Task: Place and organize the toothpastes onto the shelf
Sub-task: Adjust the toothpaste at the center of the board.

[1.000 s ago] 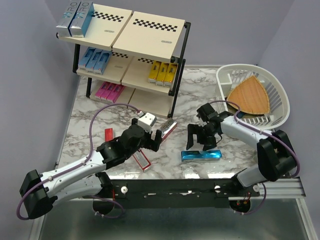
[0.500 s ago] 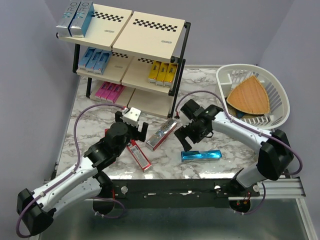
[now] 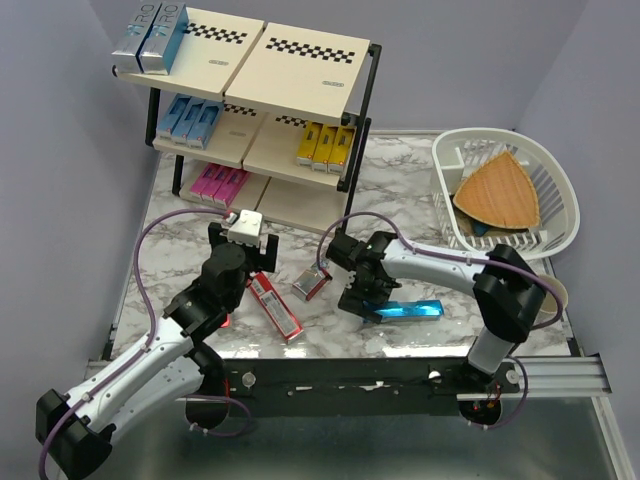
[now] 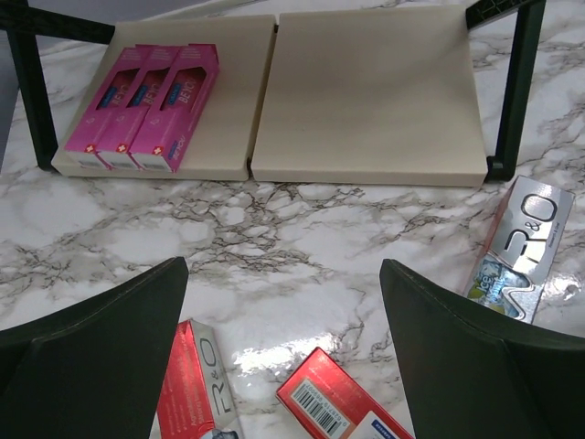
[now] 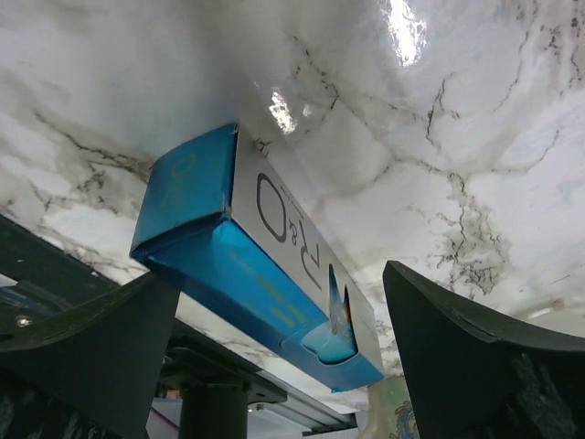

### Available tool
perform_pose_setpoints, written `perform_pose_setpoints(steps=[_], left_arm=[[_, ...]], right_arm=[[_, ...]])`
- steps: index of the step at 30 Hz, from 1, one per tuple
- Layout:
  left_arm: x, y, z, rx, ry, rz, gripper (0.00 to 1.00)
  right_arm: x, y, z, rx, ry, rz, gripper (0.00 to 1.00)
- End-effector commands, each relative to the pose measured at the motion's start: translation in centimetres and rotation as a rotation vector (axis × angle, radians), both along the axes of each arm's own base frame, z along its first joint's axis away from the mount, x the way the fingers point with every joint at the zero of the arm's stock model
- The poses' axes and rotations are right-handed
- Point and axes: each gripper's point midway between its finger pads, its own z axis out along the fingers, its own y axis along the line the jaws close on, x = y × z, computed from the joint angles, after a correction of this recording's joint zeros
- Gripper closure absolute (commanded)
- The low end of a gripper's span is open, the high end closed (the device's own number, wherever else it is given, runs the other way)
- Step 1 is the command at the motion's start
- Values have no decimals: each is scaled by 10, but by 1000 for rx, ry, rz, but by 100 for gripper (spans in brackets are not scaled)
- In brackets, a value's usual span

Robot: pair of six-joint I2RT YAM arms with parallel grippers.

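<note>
Cardboard is what we're dealing with, so my guess is the blue toothpaste box (image 3: 408,310) weighs next to nothing. It should be stiff along its length but will dent if squeezed hard, and that glossy foil face looks slippery. I'd grab it across the narrow width, around the middle of its length, not by the end flap.

It's lying flat on the marble table (image 3: 400,190), close to the near edge and right of centre. Its long axis runs pretty much parallel to that edge. The right gripper (image 5: 279,274) sits over the box's left end with fingers spread wide and nothing in them. I can't tell if it's touching the box.

The left gripper (image 4: 283,274) is spread wide too and empty, aimed at the shelf (image 3: 300,60) in the far-left corner, where pink boxes (image 4: 146,105) already sit on the bottom board. Two red boxes (image 4: 196,384) lie flat just below its fingers, toward the near edge, both on a diagonal. A silver box (image 4: 521,247) lies just right of it, angled, with its far end pointing toward the shelf's front right post. Same handling guess for those: light and crushable, so pinch the long sides.
</note>
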Motion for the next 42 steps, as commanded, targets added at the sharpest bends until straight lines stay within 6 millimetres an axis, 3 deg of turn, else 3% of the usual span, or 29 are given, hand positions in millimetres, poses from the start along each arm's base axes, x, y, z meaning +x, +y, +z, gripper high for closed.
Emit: perform_pose_setpoints(steps=[1, 8, 13, 17, 24, 29, 33, 38, 42], left_arm=[[4, 13, 5, -2, -30, 71, 2], [4, 11, 4, 4, -25, 61, 2], [4, 9, 3, 3, -20, 52, 2], [3, 5, 2, -4, -13, 29, 2], [3, -10, -7, 5, 32, -43, 2], [2, -16, -10, 5, 44, -74, 2], [-1, -33, -12, -6, 50, -171, 1], [-9, -59, -16, -52, 67, -304, 1], [-23, -89, -24, -72, 114, -402, 1]], right_arm=[[14, 1, -12, -75, -51, 48, 1], [20, 5, -30, -98, -66, -5, 16], [34, 14, -29, -79, -158, -190, 37], [44, 17, -28, -68, -172, -422, 38], [69, -9, -32, -140, -154, -968, 39], [88, -15, -33, -17, -109, -1180, 41], [102, -22, -35, 78, -70, -1322, 37], [111, -12, -26, 201, -33, -1390, 27], [114, -3, -5, 308, -15, -1407, 9]])
